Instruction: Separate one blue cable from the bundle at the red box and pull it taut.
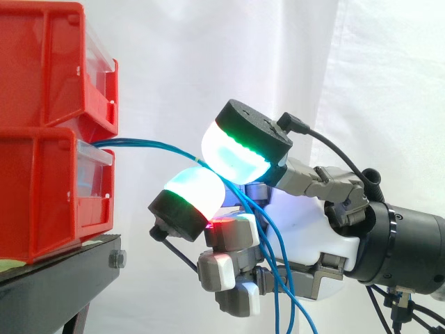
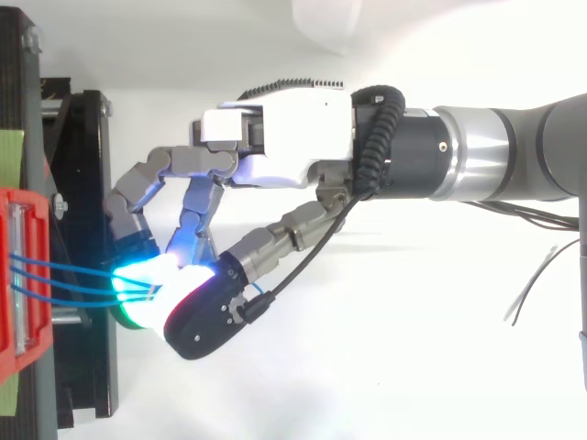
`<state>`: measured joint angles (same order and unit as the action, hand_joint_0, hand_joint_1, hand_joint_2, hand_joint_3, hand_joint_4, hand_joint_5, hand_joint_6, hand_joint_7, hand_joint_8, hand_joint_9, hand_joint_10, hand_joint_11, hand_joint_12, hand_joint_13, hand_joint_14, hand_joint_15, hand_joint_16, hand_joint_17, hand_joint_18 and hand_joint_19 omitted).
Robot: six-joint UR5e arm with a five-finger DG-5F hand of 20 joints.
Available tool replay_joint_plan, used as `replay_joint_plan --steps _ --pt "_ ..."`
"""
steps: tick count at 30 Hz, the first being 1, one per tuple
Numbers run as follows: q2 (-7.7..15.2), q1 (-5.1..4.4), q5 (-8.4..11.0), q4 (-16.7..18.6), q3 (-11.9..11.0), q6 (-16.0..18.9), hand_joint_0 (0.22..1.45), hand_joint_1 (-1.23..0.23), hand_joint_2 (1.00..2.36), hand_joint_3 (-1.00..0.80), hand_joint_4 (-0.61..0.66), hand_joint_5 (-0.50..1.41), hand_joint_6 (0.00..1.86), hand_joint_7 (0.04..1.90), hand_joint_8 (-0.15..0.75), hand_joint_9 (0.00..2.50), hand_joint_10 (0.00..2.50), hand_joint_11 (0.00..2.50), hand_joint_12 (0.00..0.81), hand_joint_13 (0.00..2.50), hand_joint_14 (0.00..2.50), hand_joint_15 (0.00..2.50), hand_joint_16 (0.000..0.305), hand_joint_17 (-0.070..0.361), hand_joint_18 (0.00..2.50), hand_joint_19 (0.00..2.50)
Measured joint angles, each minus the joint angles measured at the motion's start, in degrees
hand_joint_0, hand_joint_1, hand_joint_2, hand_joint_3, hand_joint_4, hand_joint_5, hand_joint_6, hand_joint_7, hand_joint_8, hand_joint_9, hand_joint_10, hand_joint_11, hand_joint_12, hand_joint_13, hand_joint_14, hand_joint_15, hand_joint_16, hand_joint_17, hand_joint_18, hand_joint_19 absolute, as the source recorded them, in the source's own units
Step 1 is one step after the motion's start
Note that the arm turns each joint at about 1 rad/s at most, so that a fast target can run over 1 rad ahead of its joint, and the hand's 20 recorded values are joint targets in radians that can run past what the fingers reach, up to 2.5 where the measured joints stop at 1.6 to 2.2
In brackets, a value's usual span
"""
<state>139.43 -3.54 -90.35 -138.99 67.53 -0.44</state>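
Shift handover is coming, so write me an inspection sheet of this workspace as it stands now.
Surface: black stand carrying the bins.
Job's things: two red bins stacked on the stand; blue cables coming out at the lower bin's top.
Clutter: green strip under the bins, nature unclear; otherwise nothing seen.
Hand: hand beside the bins, fingers pinching the blue cables between glowing pads.
Cables: several blue strands run nearly level from the bins into the pinch, then hang loose past the palm; whether one is separated cannot be told.
Surroundings: white curtain behind.
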Motion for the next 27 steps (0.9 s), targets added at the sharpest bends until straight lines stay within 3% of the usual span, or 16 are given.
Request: replay_joint_plan --steps 4,8,14,16,21,27 --pt "0.03 0.14 0.0 0.03 0.02 -0.03 0.59 -0.79 1.0 -0.5 0.23 -0.18 0.86 1.14 0.42 1.18 0.01 0.94 0.393 1.08 0.02 0.61 0.053 0.12 1.12 0.75" --pt "0.05 0.37 0.04 -0.18 0.01 -0.38 0.55 -0.63 1.0 -0.5 0.25 -0.16 0.85 1.15 0.431 1.22 0.01 0.93 0.398 1.09 0.02 0.6 0.054 0.123 1.13 0.77" --pt "0.05 0.45 0.47 -0.3 0.0 -1.1 0.6 -0.43 1.0 -0.5 0.23 -0.15 0.85 1.16 0.418 1.23 0.01 0.91 0.391 1.1 0.02 0.61 0.052 0.118 1.12 0.8" --pt "0.05 0.45 0.78 -0.31 -0.01 -1.41 0.63 -0.46 1.0 -0.5 0.22 -0.15 0.85 1.18 0.417 1.23 0.01 0.9 0.388 1.09 0.02 0.61 0.052 0.118 1.11 0.81" --pt "0.05 0.52 1.23 -0.32 -0.01 -2.03 0.59 -0.71 1.02 -0.19 0.25 -0.16 0.85 1.21 0.446 1.2 0.01 0.93 0.412 1.09 0.02 0.6 0.056 0.127 1.14 0.79" --pt "0.04 0.54 1.31 -0.18 -0.01 -2.18 0.62 -0.86 1.02 -0.12 0.21 -0.17 0.86 1.22 0.434 1.14 0.01 0.98 0.408 1.07 0.02 0.61 0.055 0.123 1.11 0.78"
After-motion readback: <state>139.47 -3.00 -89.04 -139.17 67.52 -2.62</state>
